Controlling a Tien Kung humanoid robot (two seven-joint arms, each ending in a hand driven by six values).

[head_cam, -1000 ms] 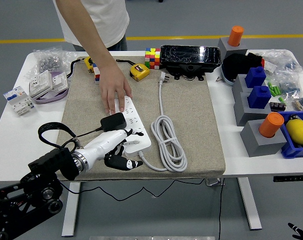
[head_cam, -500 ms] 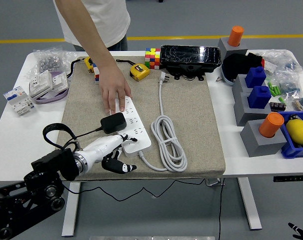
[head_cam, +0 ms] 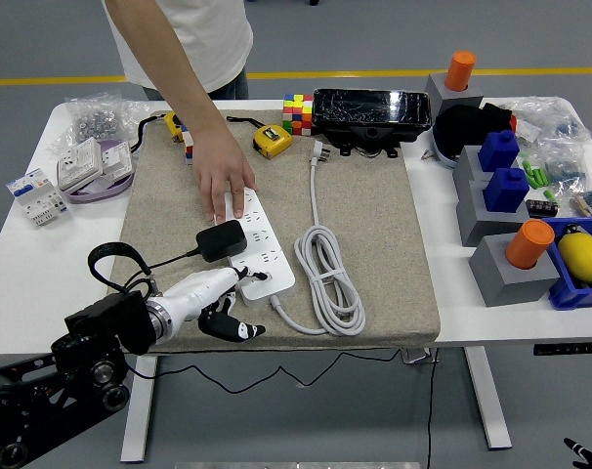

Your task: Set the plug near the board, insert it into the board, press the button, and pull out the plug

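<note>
The white power board (head_cam: 258,244) lies lengthwise on the grey mat. A black plug adapter (head_cam: 221,239) sits on the board's left side near its middle, its black cord looping off to the left. My left hand (head_cam: 218,296) lies at the board's near end. One pale finger reaches onto the button at the board's near end and the dark fingers curl loosely below it, holding nothing. It does not touch the plug. A person's hand (head_cam: 225,179) rests flat on the board's far end. Only a dark tip of my right hand (head_cam: 577,448) shows at the bottom right corner.
The board's white cable (head_cam: 327,277) is coiled right of it, its plug (head_cam: 320,151) lying further back. A yellow tape measure (head_cam: 272,141), a colour cube (head_cam: 297,111) and a black box (head_cam: 372,114) stand behind. Grey and blue blocks (head_cam: 501,210) line the right side, switches (head_cam: 81,161) the left.
My left hand has sunk lower at the board's near end. Plug, board and the person's hand have stayed put.
</note>
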